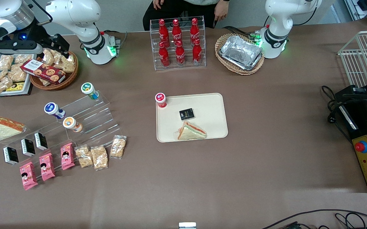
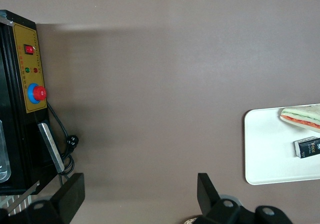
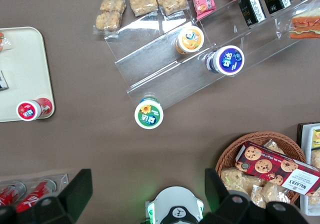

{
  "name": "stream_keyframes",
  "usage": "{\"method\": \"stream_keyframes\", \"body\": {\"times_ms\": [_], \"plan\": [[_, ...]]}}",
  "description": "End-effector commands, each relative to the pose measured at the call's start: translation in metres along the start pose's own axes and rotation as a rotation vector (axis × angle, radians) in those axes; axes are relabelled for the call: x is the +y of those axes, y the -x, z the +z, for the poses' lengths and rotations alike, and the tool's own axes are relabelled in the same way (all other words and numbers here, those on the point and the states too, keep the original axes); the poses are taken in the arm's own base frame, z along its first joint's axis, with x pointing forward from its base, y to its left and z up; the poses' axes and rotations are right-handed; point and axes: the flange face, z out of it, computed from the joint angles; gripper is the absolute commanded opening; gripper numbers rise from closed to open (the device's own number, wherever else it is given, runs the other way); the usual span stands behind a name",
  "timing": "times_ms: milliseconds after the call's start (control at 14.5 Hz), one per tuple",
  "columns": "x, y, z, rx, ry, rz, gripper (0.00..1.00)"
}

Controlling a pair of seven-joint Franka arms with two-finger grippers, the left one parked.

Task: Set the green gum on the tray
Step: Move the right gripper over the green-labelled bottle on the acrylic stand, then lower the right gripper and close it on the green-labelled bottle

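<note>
While gripper [image 3: 145, 194] gapes, green gum [image 3: 149, 114] nearby

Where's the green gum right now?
The green gum stands on the clear stepped rack's top step, above the blue-lidded bottle; the open gripper hovers above it.

White arm — black gripper [image 3: 145, 194], green-lit base

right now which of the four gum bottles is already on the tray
The red-lidded bottle, standing on the tray. The gripper hovers above the green gum.
</note>
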Motion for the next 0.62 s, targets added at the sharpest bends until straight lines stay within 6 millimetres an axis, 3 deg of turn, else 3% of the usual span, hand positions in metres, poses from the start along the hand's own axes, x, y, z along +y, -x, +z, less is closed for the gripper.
{"method": "stream_keyframes", "body": {"times_ms": [0,550], "plan": [[0.000,-0.004,0.032,0.004,-0.039,0.024,1.00],[0.005,-0.010,0.157,0.029,-0.058,0.054,1.00]]}}
